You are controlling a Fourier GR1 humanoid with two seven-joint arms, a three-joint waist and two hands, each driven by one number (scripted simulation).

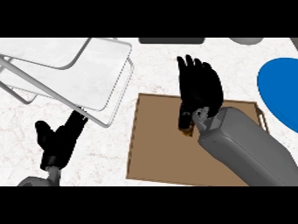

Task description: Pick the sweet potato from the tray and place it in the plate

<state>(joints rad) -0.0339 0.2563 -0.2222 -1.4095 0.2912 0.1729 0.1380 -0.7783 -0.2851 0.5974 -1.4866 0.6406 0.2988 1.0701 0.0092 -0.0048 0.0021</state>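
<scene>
At the left side, the left hand rests low on the white marble desk, its fingers relaxed and pointing up, holding nothing. Above these fingers, and a little to their right, stands a metal wire rack with a pale surface; one long bar of it passes close by the fingertips.

More to the right lies the brown tray. The right hand comes over its far edge, with the fingers straight and stretched away from the robot, so this hand is open. Just under the palm, near the wrist, a small brown piece shows, which I judge to be the sweet potato; most of it is hidden by the hand, so its shape cannot be told. It is still on the tray, behind the fingertips and not between the fingers.

To the right of these fingers, well apart, is the blue plate, partly cut by the edge of the view.

A sweet potato is probably stiff, rather heavy for its size, not fragile, with dry skin that is not very slippery. I think the best hold is around its thick middle.
</scene>
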